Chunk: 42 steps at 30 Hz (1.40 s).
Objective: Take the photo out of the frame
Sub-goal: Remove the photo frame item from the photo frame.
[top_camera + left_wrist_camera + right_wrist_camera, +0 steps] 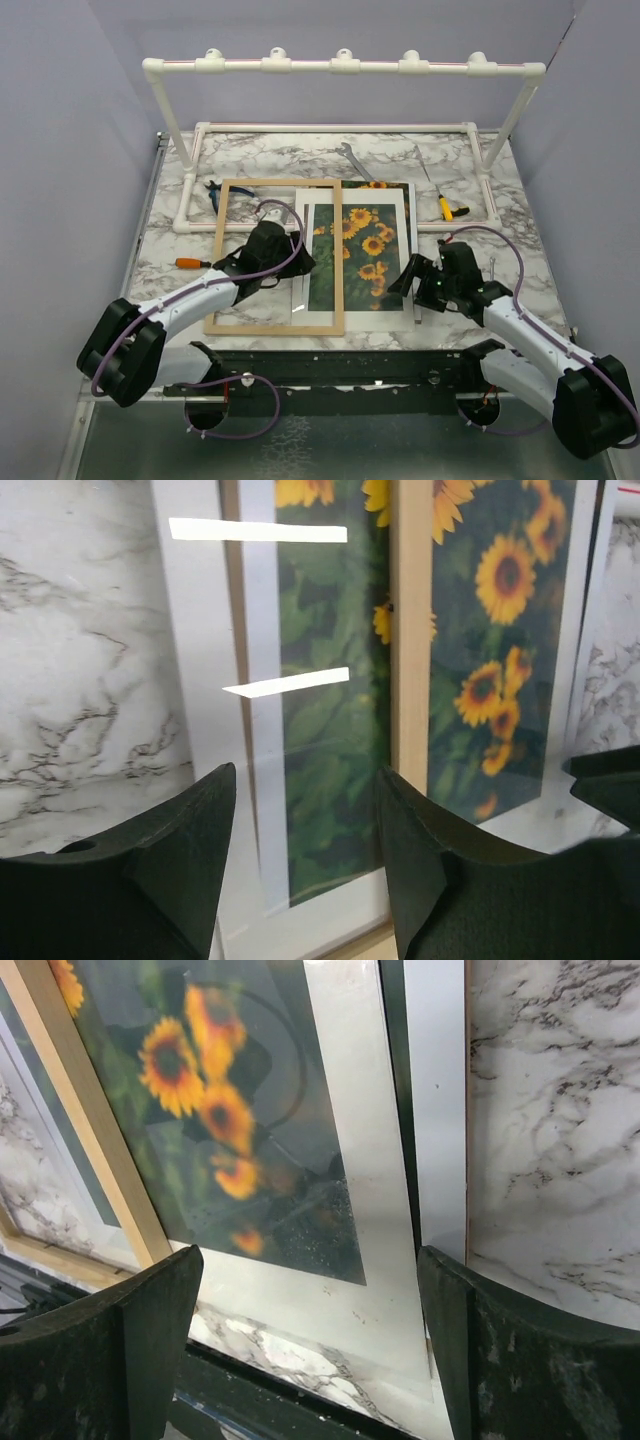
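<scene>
From above: frame point(270, 327) lies on the bench point(180, 240) offset left, its right rail across the photo point(365, 245) and mat point(407, 250). Left wrist: left tool point(305, 800) spread, empty, over glass point(200, 680). Right wrist: right tool point(310, 1270) spread wide over the mat corner; next, probably pinching the photo's edge free.

Lilac walls point(330, 30) surround a marble-patterned table point(300, 155), seemingly lit overhead
</scene>
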Available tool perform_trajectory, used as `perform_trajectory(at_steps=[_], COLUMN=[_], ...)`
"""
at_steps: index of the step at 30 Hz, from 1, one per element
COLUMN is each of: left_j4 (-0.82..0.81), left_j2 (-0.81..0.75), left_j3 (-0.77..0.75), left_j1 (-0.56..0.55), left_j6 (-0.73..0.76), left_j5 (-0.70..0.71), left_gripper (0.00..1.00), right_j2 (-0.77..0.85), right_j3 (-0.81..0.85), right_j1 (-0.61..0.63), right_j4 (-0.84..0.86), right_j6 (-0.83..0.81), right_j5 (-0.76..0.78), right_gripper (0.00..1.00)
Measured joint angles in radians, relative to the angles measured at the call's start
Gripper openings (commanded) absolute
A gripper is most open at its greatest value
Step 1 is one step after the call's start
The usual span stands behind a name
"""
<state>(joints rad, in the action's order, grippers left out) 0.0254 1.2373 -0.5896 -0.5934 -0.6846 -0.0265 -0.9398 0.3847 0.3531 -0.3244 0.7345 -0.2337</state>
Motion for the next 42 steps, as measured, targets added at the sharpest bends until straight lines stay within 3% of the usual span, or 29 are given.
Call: perform_trajectory(at_steps=[14, 26, 42], left_j4=[-0.032, -0.09, -0.09], left_j2=[0.156, 0.292, 0.413], left_j3=[-0.103, -0.18, -0.263], left_j1=[-0.148, -0.201, -0.221], left_j6=[-0.033, -0.037, -0.037], left_j5=[0.062, 0.088, 0.101], left_gripper=[0.58, 0.58, 0.41], right_j2=[-0.075, -0.088, -0.136], right_j3=[0.024, 0.013, -0.013], right_j1=[0.0, 0.0, -0.002], right_j4=[0.047, 0.122, 0.246], right_j6=[-0.036, -0.035, -0.016], right_j5=[0.005, -0.041, -0.135], right_gripper=[0.92, 0.9, 0.89])
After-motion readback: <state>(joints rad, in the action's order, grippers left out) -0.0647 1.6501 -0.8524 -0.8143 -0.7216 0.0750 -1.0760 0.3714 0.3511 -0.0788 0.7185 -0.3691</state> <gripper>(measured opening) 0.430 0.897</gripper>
